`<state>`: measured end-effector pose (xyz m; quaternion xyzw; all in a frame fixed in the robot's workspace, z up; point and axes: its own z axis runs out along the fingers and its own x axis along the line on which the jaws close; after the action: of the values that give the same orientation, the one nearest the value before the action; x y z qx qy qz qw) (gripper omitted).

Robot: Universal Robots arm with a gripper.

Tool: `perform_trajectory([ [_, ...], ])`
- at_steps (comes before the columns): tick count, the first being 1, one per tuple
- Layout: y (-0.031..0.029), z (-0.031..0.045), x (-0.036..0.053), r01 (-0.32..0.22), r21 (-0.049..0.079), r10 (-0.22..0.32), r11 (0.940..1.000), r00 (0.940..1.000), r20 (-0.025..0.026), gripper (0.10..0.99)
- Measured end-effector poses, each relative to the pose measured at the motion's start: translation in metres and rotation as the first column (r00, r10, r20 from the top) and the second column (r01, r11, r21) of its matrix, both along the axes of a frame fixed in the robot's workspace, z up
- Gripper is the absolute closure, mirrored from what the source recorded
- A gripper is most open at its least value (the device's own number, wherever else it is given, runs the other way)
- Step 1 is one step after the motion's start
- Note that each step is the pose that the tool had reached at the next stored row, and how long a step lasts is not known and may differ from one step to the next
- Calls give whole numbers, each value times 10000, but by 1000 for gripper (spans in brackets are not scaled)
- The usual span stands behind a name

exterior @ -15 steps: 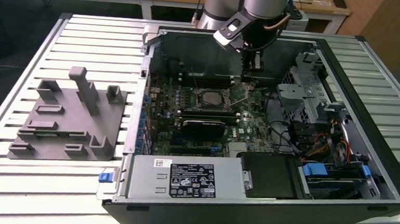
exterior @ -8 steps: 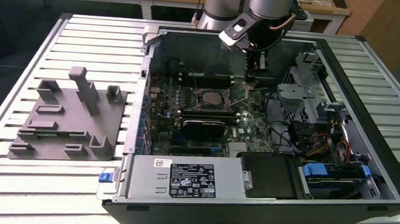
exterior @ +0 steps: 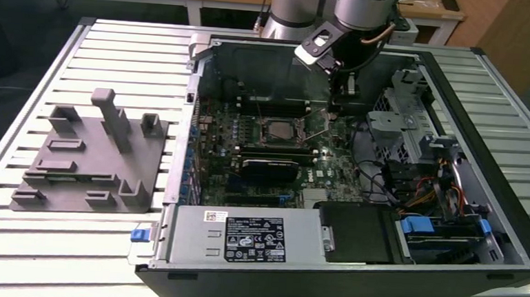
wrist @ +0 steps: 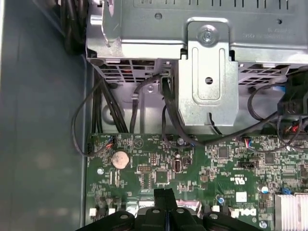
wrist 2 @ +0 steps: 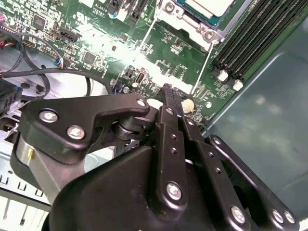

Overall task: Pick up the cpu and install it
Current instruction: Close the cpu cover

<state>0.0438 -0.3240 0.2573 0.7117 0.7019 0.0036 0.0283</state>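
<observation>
The cpu [wrist 2: 207, 6], with its pale silvery top, lies inside the metal-framed socket [exterior: 280, 129] on the green motherboard [wrist: 202, 168]. The socket's thin wire lever [wrist 2: 202, 62] stands raised beside it. My gripper [wrist 2: 169, 92] hovers over the board to the exterior view's right of the socket, a short way from the cpu. Its black fingers are pressed together with nothing between them, as the first wrist view also shows at the gripper [wrist: 164, 193]. In the exterior view the arm [exterior: 355, 30] reaches down into the open computer case.
A large grey fixture [exterior: 90, 155] with upright tabs sits on the slatted table at the exterior view's left. Inside the case are a metal drive cage [wrist: 207, 72], black cables [wrist: 101, 110], memory slots [wrist 2: 250, 43] and a power supply [exterior: 241, 237].
</observation>
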Motion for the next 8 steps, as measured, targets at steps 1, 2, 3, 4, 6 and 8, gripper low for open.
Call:
perform_trajectory([
  [1,0,-13,7,1,-2,-1,10000,10000,0,980],
  [2,0,-25,14,0,-5,0,10000,10000,1,980],
  [3,0,-37,23,1,-8,-1,10000,10000,1,980],
  [4,0,-46,35,2,-13,-2,10000,10000,0,980],
  [6,2,-60,66,1,-23,-1,10000,10000,0,980],
  [8,3,-76,95,0,-29,0,10000,10000,1,980],
])
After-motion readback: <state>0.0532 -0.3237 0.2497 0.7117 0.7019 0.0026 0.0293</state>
